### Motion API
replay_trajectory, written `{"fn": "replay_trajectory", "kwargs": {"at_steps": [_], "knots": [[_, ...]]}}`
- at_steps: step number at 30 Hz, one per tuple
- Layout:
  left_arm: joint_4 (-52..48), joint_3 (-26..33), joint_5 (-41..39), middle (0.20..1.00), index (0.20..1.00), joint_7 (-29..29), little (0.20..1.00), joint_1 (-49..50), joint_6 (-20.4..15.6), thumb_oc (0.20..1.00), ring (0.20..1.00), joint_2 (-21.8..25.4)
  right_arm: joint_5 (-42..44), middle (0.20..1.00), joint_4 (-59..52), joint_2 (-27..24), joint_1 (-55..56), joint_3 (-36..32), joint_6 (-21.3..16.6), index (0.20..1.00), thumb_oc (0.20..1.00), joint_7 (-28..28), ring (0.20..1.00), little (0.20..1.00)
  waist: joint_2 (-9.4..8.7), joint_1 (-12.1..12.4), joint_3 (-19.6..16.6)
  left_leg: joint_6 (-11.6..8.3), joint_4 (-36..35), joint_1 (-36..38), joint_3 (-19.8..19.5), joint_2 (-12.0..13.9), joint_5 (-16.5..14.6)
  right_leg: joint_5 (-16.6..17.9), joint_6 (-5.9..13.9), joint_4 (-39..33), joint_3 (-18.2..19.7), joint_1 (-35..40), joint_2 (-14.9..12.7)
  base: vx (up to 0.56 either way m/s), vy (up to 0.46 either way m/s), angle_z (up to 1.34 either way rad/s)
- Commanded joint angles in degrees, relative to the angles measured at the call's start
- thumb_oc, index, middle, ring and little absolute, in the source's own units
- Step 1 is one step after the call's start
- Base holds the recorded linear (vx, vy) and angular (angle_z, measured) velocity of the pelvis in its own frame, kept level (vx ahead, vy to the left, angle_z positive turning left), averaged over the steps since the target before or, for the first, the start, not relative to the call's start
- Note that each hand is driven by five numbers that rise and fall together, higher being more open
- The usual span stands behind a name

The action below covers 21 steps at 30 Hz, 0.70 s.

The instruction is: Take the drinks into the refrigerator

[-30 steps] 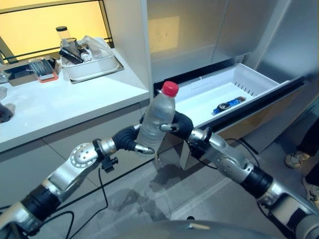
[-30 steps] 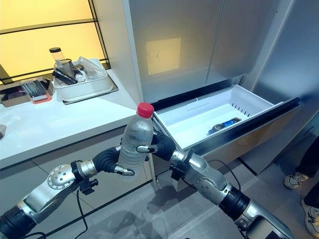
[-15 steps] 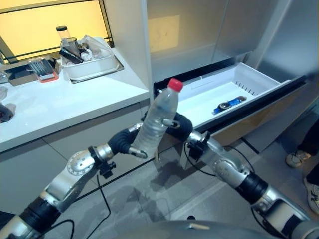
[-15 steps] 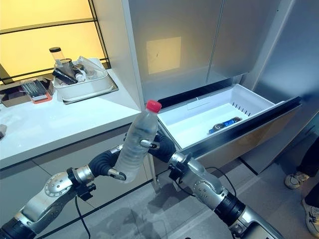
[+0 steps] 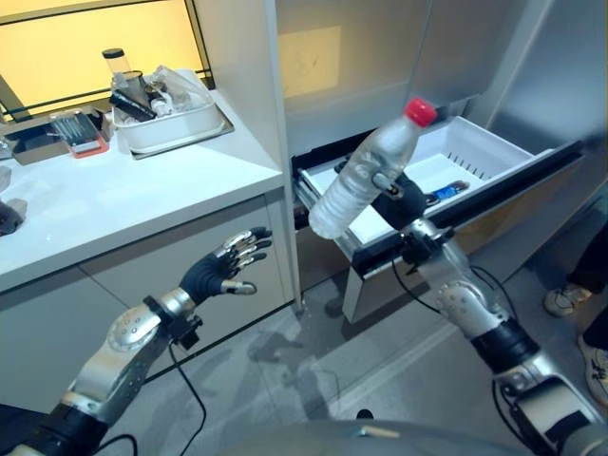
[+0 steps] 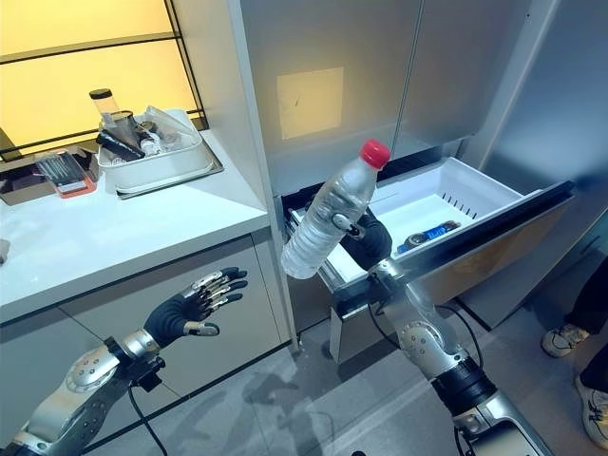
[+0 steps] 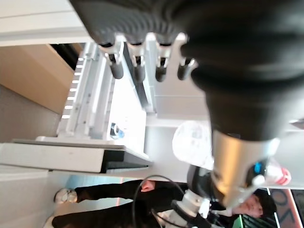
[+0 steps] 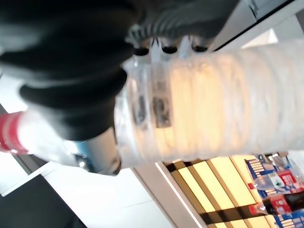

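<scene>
Left eye view shows the left hand (image 5: 226,271) has let go and hangs spread by the desk (image 5: 114,204), so the right hand (image 5: 399,201), clamped round the bottle (image 5: 366,171), alone carries it tilted over the open refrigerator drawer (image 5: 494,157).

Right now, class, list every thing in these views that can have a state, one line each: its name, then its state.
water bottle: red cap on, tilted, held in the air above the drawer's front edge.
right hand: shut on the water bottle.
left hand: open, holding nothing.
refrigerator drawer: pulled open.
blue item: lying flat inside the drawer.
white tub: on the counter, full of items.
</scene>
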Motion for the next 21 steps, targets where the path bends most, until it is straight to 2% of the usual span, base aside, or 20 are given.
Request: {"fn": "replay_trajectory", "kwargs": {"at_steps": [1,7,8,12,14,15,17,18,20,21], "knots": [[-0.1,4.4,-2.4,1.0,1.0,0.1,1.0,-1.1,-2.1,1.0,1.0,1.3,3.7,0.2,-3.1,2.5,-5.9,-8.2,-6.8,0.2,0.2,0.6,0.2,0.2,-2.45,0.5,0.0,4.84,4.1,-0.7,-4.0,-4.1,-5.4,-9.3,1.28,7.0,-2.4,2.3,0.0,0.0,0.0,0.0],[-0.1,8.2,-2.4,1.0,1.0,0.8,1.0,1.2,-2.9,1.0,1.0,-1.6,2.5,0.2,-2.2,-0.8,-4.5,-12.6,-7.3,0.2,0.2,0.6,0.2,0.2,-2.6,0.6,0.0,4.82,3.7,-0.7,-4.3,-4.1,-5.3,-9.4,1.29,6.8,-2.8,2.6,0.1,0.0,0.0,0.01],[0.1,9.8,-2.7,1.0,1.0,1.1,1.0,2.1,-3.4,1.0,1.0,-2.9,1.9,0.2,-0.6,-2.6,-4.4,-14.4,-7.9,0.2,0.2,0.1,0.2,0.2,-2.79,0.8,0.1,4.74,3.6,-0.9,-4.4,-4.0,-5.1,-9.3,1.31,6.6,-3.0,2.5,0.0,0.0,0.0,0.06],[-0.4,11.7,-3.0,1.0,1.0,0.9,1.0,3.5,-3.9,1.0,1.0,-3.5,1.1,0.2,2.1,-5.7,-5.3,-15.1,-7.9,0.2,0.2,-0.2,0.2,0.2,-3.02,1.1,0.5,4.72,3.6,-1.3,-4.7,-4.1,-4.9,-9.2,1.33,6.6,-3.3,2.2,0.0,-0.02,-0.001,0.07],[-0.7,12.7,-4.1,1.0,1.0,0.5,1.0,4.1,-4.5,1.0,1.0,-3.0,0.8,0.2,6.5,-10.8,-8.9,-14.5,-8.2,0.2,0.2,-1.0,0.2,0.2,-3.3,1.7,1.4,4.71,3.7,-2.3,-5.1,-4.3,-4.7,-9.0,1.36,6.9,-3.5,1.3,-0.1,-0.05,0.001,0.02],[-0.7,12.7,-4.1,1.0,1.0,0.5,1.0,4.1,-4.5,1.0,1.0,-3.0,0.9,0.2,6.6,-10.8,-9.1,-14.4,-8.2,0.2,0.2,-1.0,0.2,0.2,-3.27,1.6,1.4,4.72,3.8,-2.3,-5.1,-4.3,-4.7,-9.0,1.36,6.9,-3.5,1.3,-0.1,-0.06,0.0,0.04],[-0.9,12.9,-5.6,1.0,1.0,0.0,1.0,4.6,-4.7,1.0,1.0,-3.1,0.3,0.2,11.5,-15.2,-14.0,-13.4,-8.7,0.2,0.2,-2.1,0.2,0.2,-3.33,2.1,2.5,4.73,4.0,-3.9,-5.4,-4.5,-4.3,-8.8,1.43,7.3,-3.6,-0.3,-0.2,-0.06,0.005,0.07],[-0.9,12.9,-5.6,1.0,1.0,0.0,1.0,4.6,-4.7,1.0,1.0,-3.1,0.3,0.2,11.6,-15.2,-14.0,-13.4,-8.7,0.2,0.2,-2.1,0.2,0.2,-3.32,2.1,2.4,4.73,4.1,-3.9,-5.4,-4.5,-4.3,-8.8,1.43,7.3,-3.6,-0.3,-0.2,-0.07,0.006,0.04],[-1.5,13.0,-6.8,1.0,1.0,-0.4,1.0,4.6,-5.1,1.0,1.0,-2.0,-0.8,0.2,16.9,-21.4,-20.7,-10.9,-8.8,0.2,0.2,-3.3,0.2,0.2,-3.35,2.6,4.0,4.66,4.5,-6.0,-5.7,-4.7,-3.6,-8.4,1.5,7.7,-3.8,-2.2,-0.4,-0.1,0.006,0.03],[-1.5,13.1,-6.8,1.0,1.0,-0.4,1.0,4.6,-5.1,1.0,1.0,-2.1,-0.7,0.2,17.1,-21.5,-20.9,-10.7,-8.9,0.2,0.2,-3.2,0.2,0.2,-3.28,2.5,4.0,4.66,4.5,-6.1,-5.7,-4.7,-3.6,-8.4,1.5,7.7,-3.8,-2.3,-0.4,-0.1,0.008,0.09]]}}
